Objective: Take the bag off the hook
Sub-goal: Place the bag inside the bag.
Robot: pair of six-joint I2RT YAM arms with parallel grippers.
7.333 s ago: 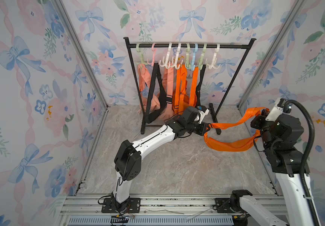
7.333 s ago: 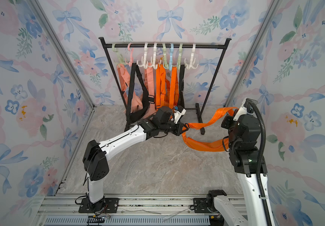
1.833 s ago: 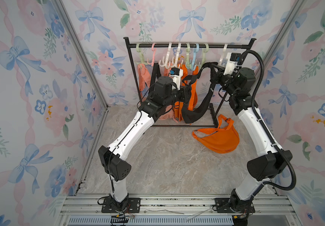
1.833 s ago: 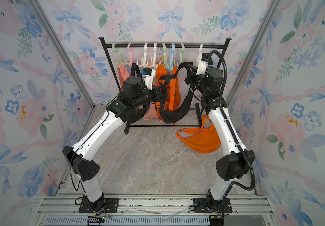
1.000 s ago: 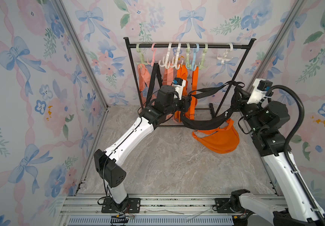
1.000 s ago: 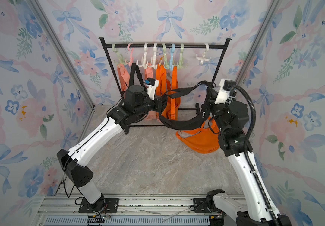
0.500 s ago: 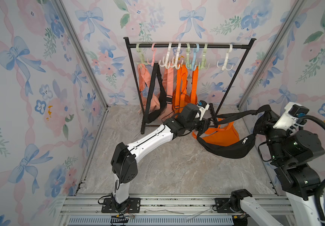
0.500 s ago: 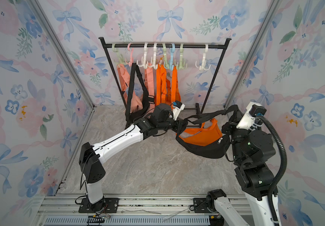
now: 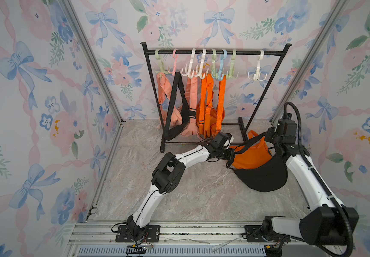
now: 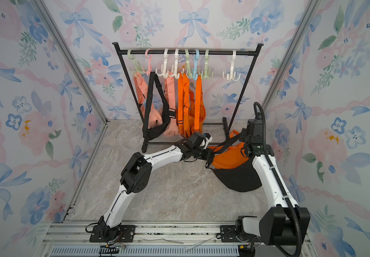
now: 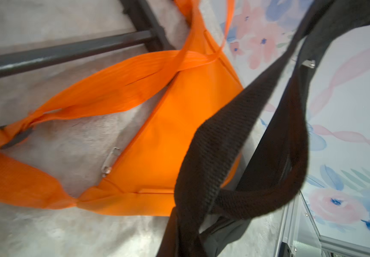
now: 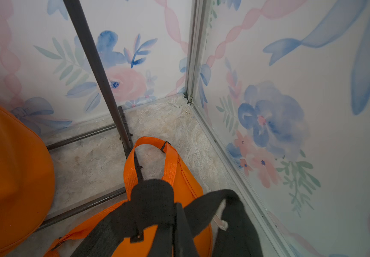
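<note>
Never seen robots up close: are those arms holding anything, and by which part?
Both hold the black bag by its strap: the left gripper and right gripper each pinch a separate stretch.

Left tool [image 9: 230,154], right tool [image 9: 268,136] — both tight.

White arm links [image 9: 190,156], black joints [image 9: 167,175], ribbed black hose [image 9: 300,126] on right arm

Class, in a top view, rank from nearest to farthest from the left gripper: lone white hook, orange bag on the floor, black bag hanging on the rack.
From the left gripper:
1. Orange bag on the floor, right beside it.
2. Hanging black bag, toward the rack's left end.
3. Lone white hook, high on the rail.
</note>
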